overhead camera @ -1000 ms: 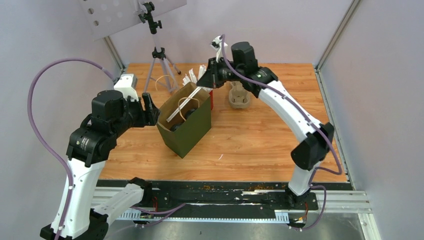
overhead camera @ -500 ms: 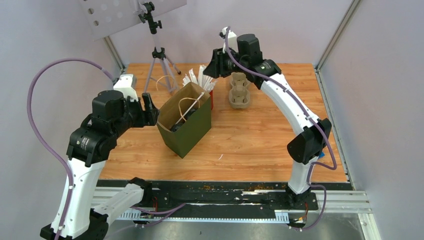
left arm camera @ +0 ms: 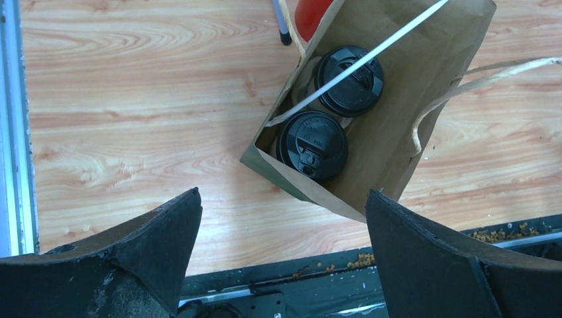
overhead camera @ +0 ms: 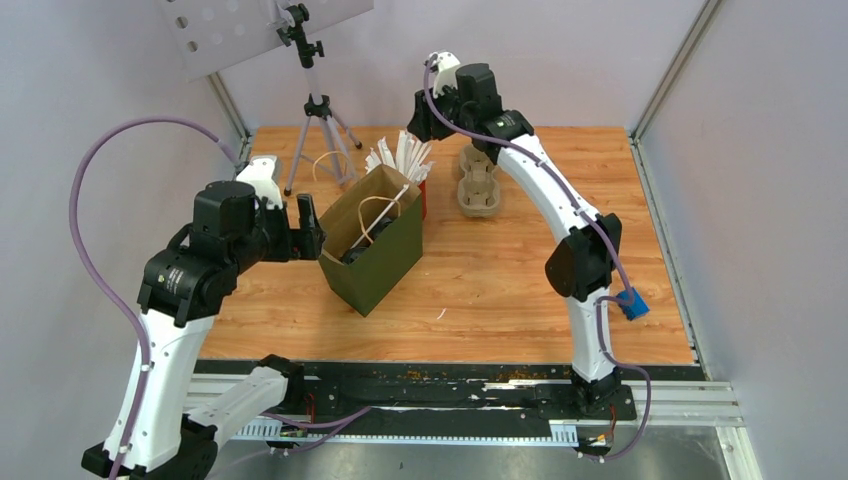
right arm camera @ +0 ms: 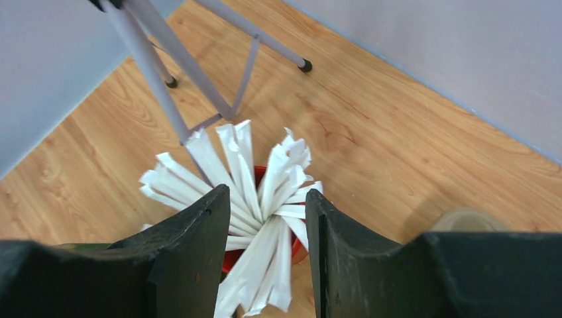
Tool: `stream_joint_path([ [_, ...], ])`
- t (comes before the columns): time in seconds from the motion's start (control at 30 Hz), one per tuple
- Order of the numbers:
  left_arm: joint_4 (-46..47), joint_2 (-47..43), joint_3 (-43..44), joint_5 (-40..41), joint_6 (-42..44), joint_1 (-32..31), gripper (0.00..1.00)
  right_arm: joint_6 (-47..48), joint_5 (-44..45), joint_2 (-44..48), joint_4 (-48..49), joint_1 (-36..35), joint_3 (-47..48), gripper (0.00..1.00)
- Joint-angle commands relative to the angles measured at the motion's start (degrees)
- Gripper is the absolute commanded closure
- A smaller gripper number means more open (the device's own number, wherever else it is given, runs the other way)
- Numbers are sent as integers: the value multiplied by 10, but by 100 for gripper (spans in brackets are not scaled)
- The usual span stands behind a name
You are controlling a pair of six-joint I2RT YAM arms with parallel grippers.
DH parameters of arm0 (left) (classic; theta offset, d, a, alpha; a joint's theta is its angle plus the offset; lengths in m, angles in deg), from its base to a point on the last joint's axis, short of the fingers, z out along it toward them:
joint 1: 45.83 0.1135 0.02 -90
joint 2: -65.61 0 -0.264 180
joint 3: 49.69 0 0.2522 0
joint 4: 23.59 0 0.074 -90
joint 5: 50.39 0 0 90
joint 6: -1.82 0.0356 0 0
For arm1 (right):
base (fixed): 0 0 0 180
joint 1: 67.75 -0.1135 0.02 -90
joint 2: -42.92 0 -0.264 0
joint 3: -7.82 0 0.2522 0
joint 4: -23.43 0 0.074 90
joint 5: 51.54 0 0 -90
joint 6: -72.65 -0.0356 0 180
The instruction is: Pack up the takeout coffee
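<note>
Two coffee cups are in the brown paper bag (left arm camera: 397, 119), upper right of the left wrist view: near cup (left arm camera: 311, 146) and far cup (left arm camera: 349, 79), side by side, black lids on. One wrapped straw (left arm camera: 411, 25) lies slanted across the bag mouth over the far lid. Left gripper (left arm camera: 283, 199) has its jaws spread wide and holds nothing; in the top view it sits just left of the bag. Right gripper (right arm camera: 267, 199) hangs over the red cup (right arm camera: 298, 250) of straws (right arm camera: 199, 156), upper centre of the top view, jaws part way apart with nothing clamped. My read is that the cups are done and the step in hand is a second straw. To do it well, pick one straw at the outer edge of the fan, not the dense middle, since two or three could come up together. Pinch near its top end and lift straight up until it clears its neighbours. The tripod leg (right arm camera: 159, 86) stands close at upper left, so keep clear of it. Release the straw over the bag mouth — the left arm could steady the bag wall if it sags.
</note>
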Motion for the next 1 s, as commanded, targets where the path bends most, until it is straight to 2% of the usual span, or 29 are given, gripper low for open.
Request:
stream_joint_path([
  [0.0, -6, -7, 4, -17, 3, 3, 0, 16, 12, -23, 7, 7, 35, 54],
  [0.8, -39, -26, 23, -12, 5, 3, 0, 15, 1, -72, 16, 16, 22, 64],
  [0.97, -39, -24, 24, -12, 7, 3, 0, 22, 4, -75, 21, 17, 25, 76],
])
